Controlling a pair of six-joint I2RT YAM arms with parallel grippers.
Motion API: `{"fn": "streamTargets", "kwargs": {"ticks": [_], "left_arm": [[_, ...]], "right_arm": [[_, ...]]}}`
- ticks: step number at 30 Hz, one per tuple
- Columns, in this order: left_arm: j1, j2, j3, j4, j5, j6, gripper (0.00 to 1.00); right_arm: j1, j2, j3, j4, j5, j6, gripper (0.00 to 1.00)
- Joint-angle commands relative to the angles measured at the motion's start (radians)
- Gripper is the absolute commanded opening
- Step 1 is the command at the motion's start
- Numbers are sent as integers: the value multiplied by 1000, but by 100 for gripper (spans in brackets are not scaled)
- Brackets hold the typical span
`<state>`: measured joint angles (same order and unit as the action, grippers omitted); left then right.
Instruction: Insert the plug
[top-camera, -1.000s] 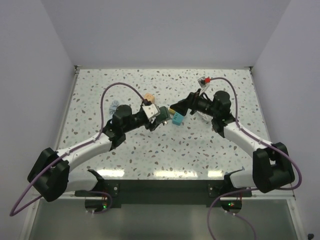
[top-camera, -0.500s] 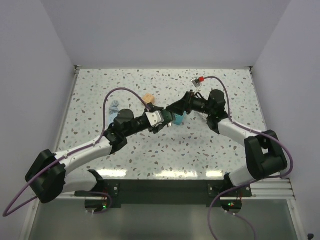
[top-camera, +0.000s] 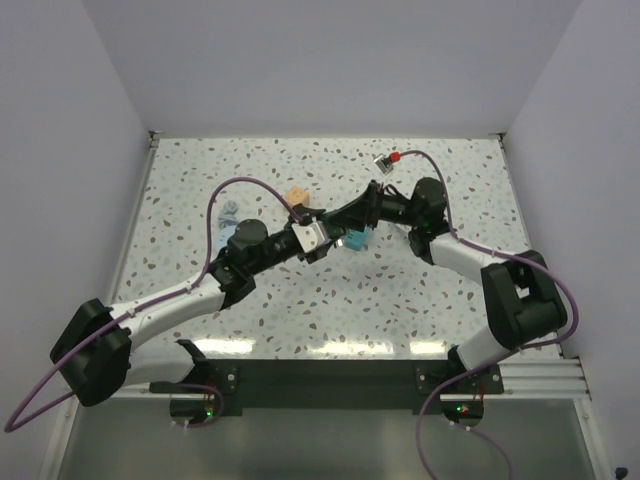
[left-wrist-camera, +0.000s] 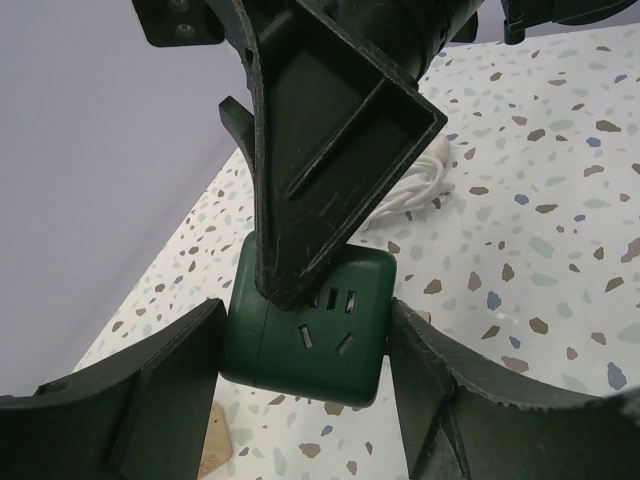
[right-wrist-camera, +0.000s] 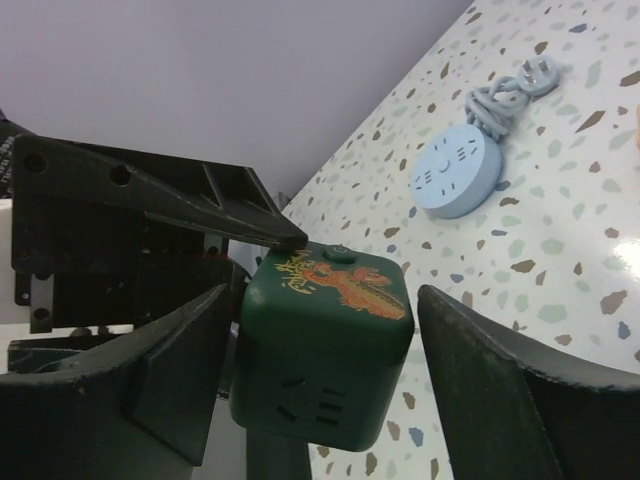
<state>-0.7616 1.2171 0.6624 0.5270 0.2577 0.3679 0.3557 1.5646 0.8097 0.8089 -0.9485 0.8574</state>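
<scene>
**Top view:** bright, even overhead light; white glare strips along near edge of table (top-camera: 330, 347); soft shadows under arms (top-camera: 170, 300).
**Wrist views:** mid-field sharp; close fingers (left-wrist-camera: 150, 400) dark, little detail; small glare patch at rt edge, right wrist view.

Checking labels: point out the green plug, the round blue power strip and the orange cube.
green plug (left-wrist-camera: 310, 345), left wrist view, face with slots
round blue power strip (right-wrist-camera: 458, 170), right wrist view, top centre
orange cube (top-camera: 296, 195), top view, top face

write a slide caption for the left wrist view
Left gripper clamps the dark green plug by its sides while the right gripper's finger crosses its slotted front face.
</scene>
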Motion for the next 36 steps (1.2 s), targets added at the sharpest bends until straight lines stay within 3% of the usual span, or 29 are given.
{"fn": "streamTargets", "kwargs": {"ticks": [1,6,9,10,11,12,14,15,18,23,28,32,36], "left_arm": [[-7,-2,23,97,-6,34,0],[-7,-1,25,100,-20,40,0],[-7,4,32,94,-41,23,0],[-7,4,34,94,-67,17,0],[-7,5,36,93,-84,8,3],[-7,4,34,93,-103,-13,21],[-7,-1,32,80,-146,-29,45],[-7,-7,29,76,-159,-47,78],[-7,-37,-10,76,-204,-78,100],[-7,-142,-121,76,-303,-135,100],[11,-197,-185,13,-589,-248,100],[209,-130,-149,-106,-696,-468,100],[291,-29,-86,-258,-851,-572,100]], "right_arm": [[11,5,46,61,-52,17,76],[31,37,68,65,-95,14,58],[37,51,78,79,-107,14,28],[37,51,77,79,-101,11,0],[35,49,77,72,-90,9,0],[35,43,77,66,-70,-7,0],[35,29,91,2,-55,-67,0],[31,19,97,-35,-39,-95,0],[5,-35,118,-172,22,-194,0],[-72,-109,106,-223,82,-216,0],[-133,-167,77,-280,120,-256,0],[-143,-199,59,-284,125,-259,0],[-143,-228,40,-293,128,-264,0]]}}
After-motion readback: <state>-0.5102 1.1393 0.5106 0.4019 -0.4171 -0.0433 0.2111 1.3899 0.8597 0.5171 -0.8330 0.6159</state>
